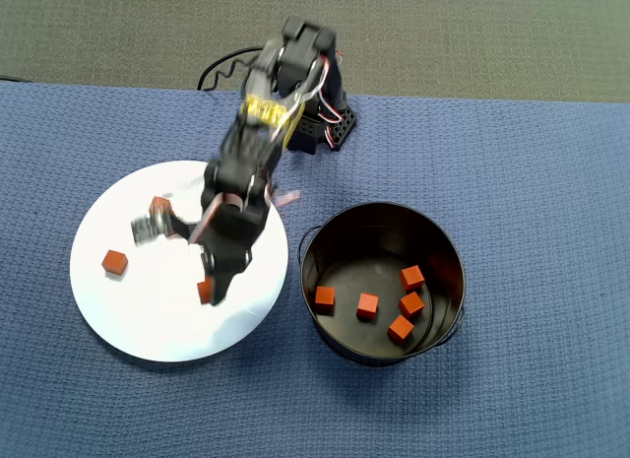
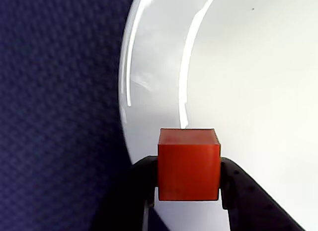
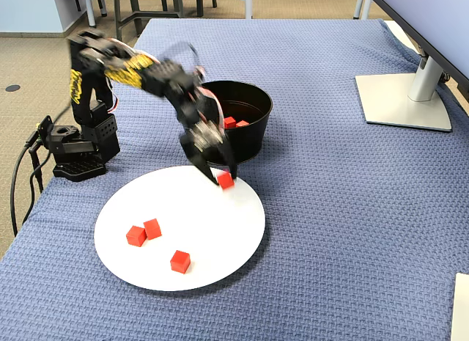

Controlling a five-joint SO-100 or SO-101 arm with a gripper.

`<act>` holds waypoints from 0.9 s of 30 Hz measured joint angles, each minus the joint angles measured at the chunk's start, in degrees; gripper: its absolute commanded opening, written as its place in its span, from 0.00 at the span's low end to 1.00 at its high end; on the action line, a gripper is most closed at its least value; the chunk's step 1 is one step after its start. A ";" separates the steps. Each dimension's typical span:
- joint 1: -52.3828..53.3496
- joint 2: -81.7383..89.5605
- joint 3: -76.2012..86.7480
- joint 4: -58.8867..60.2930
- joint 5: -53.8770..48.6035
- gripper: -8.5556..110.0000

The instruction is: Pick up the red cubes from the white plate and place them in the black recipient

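Clamped between the two dark fingers at the bottom of the wrist view, one red cube is held square on its side faces, with the rim of the white plate seen beyond the fingertips, so a lift clear of the plate is judged under way. From overhead, the gripper is seen over the plate's near-right part, five cubes already lying in the black recipient off to its right. From the fixed view, the gripped cube is seen just above the plate edge nearest the recipient, three cubes remaining on the plate in front of the fingers.
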 measured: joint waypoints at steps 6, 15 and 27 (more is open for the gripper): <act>-3.78 16.88 4.66 4.39 9.93 0.07; -29.44 26.19 11.43 8.88 15.03 0.40; -17.31 26.63 12.74 8.96 7.73 0.34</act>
